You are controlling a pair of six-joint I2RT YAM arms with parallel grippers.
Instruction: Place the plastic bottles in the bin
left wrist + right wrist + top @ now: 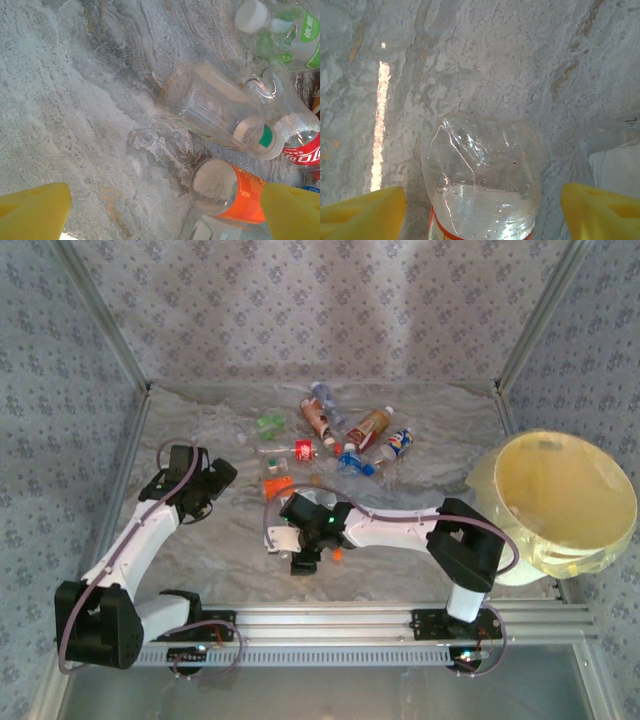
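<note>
My right pincer (482, 196) hangs unclenched, fingers (365, 212) straddling a clear bottle (481, 160) lying on the table (520, 60); its long axis runs straight between them, base pointing away. The bin (565, 495) sits far right, nearer this arm.

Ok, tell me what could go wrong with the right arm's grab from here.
The clear bottle lies between the open fingers of the right gripper with gaps on both sides. It is smooth and round, so it may roll or squirt out when squeezed. The bin stands far off to the right, so a weak grip could drop the bottle on the way.
</note>
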